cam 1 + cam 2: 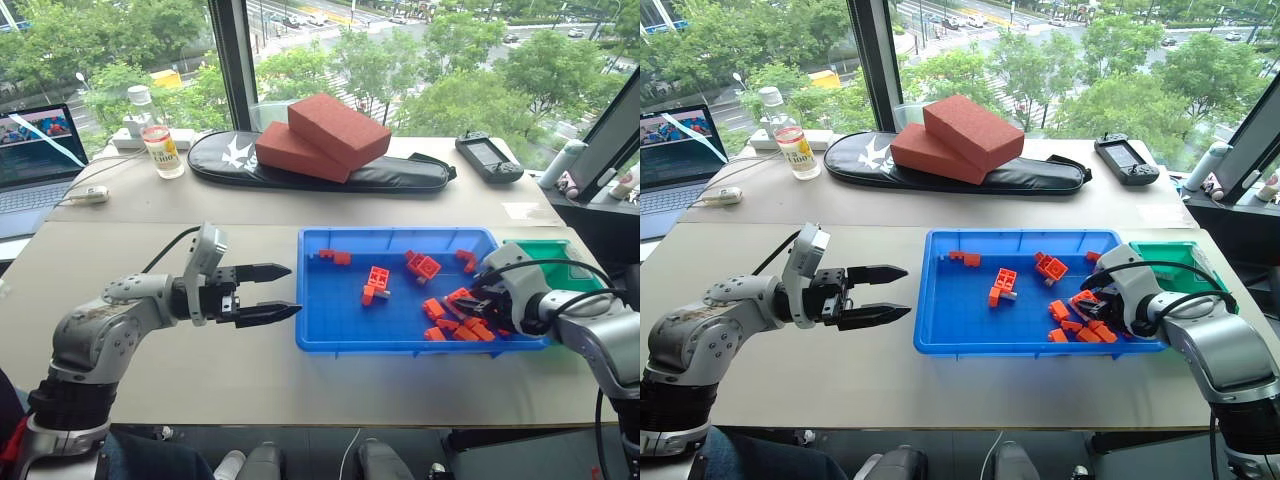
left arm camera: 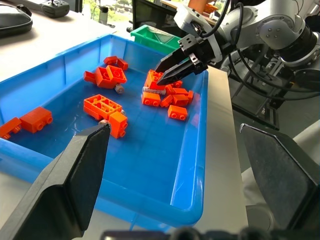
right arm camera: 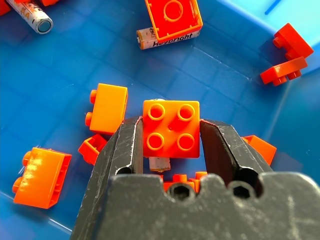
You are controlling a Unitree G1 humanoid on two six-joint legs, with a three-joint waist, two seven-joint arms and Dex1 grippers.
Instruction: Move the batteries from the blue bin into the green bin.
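Batteries, small silvery sticks [image 3: 38, 19], lie in shallow blue plastic bin [image 1: 330, 337]; my right gripper [image 3: 171, 137] clamps orange brick [image 3: 171, 128], not battery; left gripper [image 1: 268, 292] spread, idle.

- Red blocks [image 1: 322, 138]: two, one leaning across the other, on a long black bag [image 1: 320, 168].
- Bottle [image 1: 158, 135] (clear, with a printed label) near the table's far left.
- Laptop [image 1: 35, 160] open at the left edge.
- Black controller [image 1: 488, 157] far right.
- Orange bricks [image 1: 377, 284] scattered in a tray.
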